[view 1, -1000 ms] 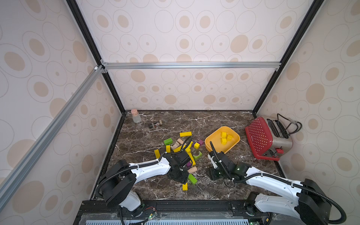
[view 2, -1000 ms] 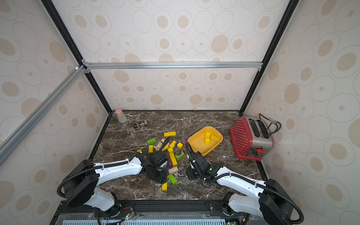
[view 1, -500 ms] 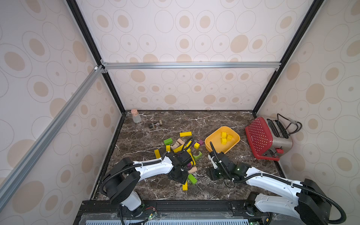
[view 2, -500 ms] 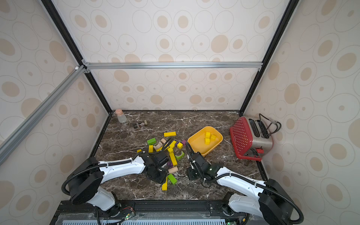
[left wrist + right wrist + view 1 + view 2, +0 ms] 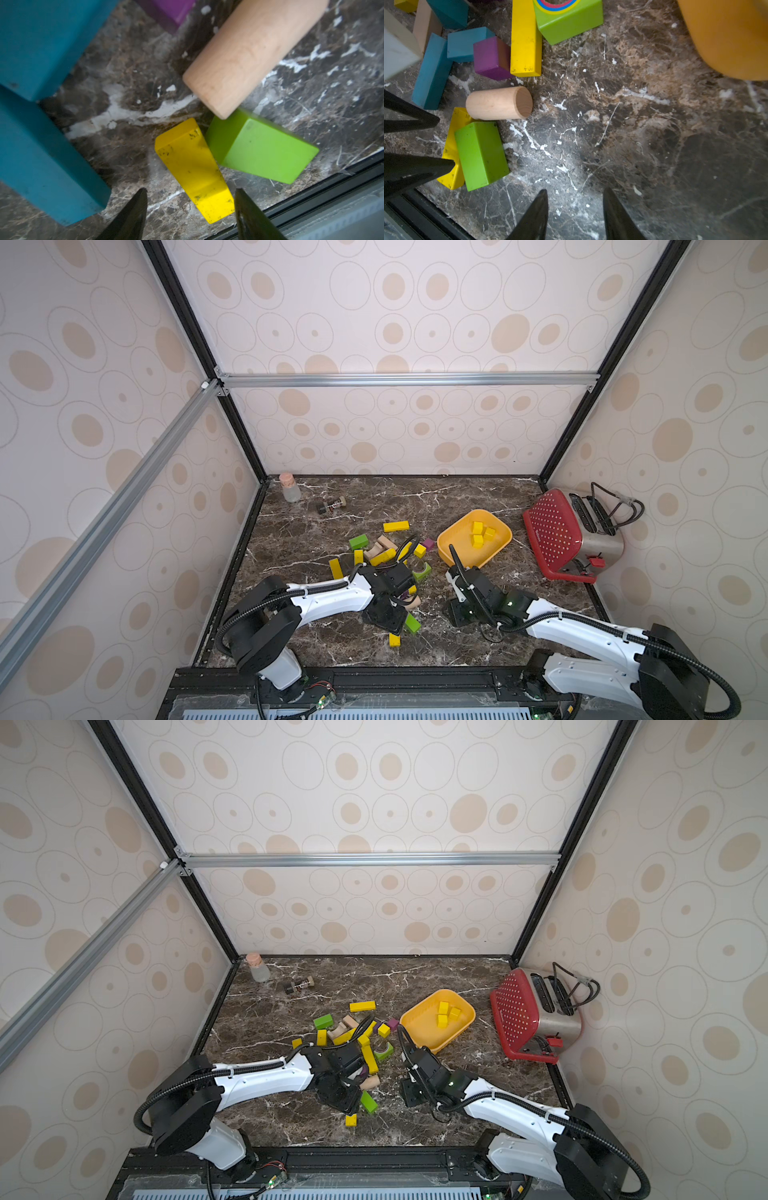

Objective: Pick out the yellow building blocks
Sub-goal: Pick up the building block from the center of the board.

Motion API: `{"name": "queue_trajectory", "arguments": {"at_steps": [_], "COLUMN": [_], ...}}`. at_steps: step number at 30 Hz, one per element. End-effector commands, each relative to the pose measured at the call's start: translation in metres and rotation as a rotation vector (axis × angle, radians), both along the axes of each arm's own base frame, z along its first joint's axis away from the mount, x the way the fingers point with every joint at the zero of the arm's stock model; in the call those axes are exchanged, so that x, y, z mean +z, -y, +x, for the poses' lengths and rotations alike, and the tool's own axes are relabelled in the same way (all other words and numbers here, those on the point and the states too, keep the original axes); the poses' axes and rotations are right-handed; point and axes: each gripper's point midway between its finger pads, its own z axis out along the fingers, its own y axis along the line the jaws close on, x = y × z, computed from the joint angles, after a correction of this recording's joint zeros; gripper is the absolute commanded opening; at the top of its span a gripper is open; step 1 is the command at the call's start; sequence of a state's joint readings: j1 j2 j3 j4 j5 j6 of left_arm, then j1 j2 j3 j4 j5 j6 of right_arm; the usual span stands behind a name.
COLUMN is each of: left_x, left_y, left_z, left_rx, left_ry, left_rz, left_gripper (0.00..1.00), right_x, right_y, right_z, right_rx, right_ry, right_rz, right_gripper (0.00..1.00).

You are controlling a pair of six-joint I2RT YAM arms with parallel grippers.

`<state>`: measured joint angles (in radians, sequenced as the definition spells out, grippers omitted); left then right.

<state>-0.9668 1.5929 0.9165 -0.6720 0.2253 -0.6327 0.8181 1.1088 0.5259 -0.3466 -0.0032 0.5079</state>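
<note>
- Inside the orange-yellow bowl (image 5: 459, 541), a smooth plastic dish with rounded corners, three yellow cubes (image 5: 478, 534) lie close together, glossy and square-edged.
- Left of the bowl spreads a mixed pile. Its yellow building blocks include a far yellow bar (image 5: 395, 526) at the pile's back edge and a loose yellow cube (image 5: 420, 550) near the bowl.
- Left of the bowl and nearer the robot, the left claw (image 5: 190, 190) stands open. Its black tapered fingers sit either side of one end of a scuffed yellow bar (image 5: 193, 166) lying flat. Whether a finger touches the bar I cannot tell.
- That bar's long side meets a lime-green block (image 5: 259, 153), matt and sharp-cornered. A plain wooden cylinder (image 5: 245, 56) with fine grain lies at the green block's end. Teal blocks (image 5: 41, 104) and a purple block (image 5: 168, 10) lie close by.
- Nearer the robot than the bowl, the right claw (image 5: 575, 191) is open and empty, with only bare stone pattern between its fingers.
- The counter (image 5: 374, 497) is dark brown marble pattern with white veins and a slight sheen.
- Right of the bowl stands a toaster (image 5: 557, 539) with a red perforated panel, a brushed metal body and a black cord.
- Beyond the bowl, in the far left corner, stands a small glass bottle (image 5: 289, 489) with a cork.
- The walls (image 5: 415, 302) are pale panels printed with beige ovals, framed by black posts and an aluminium rail (image 5: 407, 379).
</note>
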Motion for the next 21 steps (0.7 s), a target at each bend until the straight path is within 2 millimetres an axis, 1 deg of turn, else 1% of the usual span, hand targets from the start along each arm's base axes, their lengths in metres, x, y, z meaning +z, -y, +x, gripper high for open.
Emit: {"name": "queue_trajectory", "arguments": {"at_steps": [1, 5, 10, 16, 21], "left_x": [0.006, -0.001, -0.002, -0.004, -0.002], "left_y": [0.012, 0.011, 0.005, -0.009, -0.013], "left_z": [-0.001, -0.004, -0.005, -0.003, 0.0], "left_rx": [-0.027, -0.033, -0.038, -0.071, -0.091], "left_ry": [0.011, -0.007, -0.004, 0.011, 0.02], "left_rz": [0.01, 0.04, 0.067, 0.144, 0.179], "left_gripper": [0.64, 0.59, 0.54, 0.38, 0.37], "right_x": [-0.005, -0.005, -0.005, -0.004, -0.003], "right_y": [0.007, 0.009, 0.011, 0.011, 0.012], "right_z": [-0.006, -0.006, -0.006, -0.006, -0.007], "right_rx": [-0.004, -0.011, -0.02, -0.022, -0.001], "right_ry": [-0.005, -0.002, 0.003, 0.006, 0.01], "right_rz": [-0.024, -0.021, -0.022, -0.022, -0.037], "right_gripper": [0.45, 0.45, 0.45, 0.45, 0.45]}}
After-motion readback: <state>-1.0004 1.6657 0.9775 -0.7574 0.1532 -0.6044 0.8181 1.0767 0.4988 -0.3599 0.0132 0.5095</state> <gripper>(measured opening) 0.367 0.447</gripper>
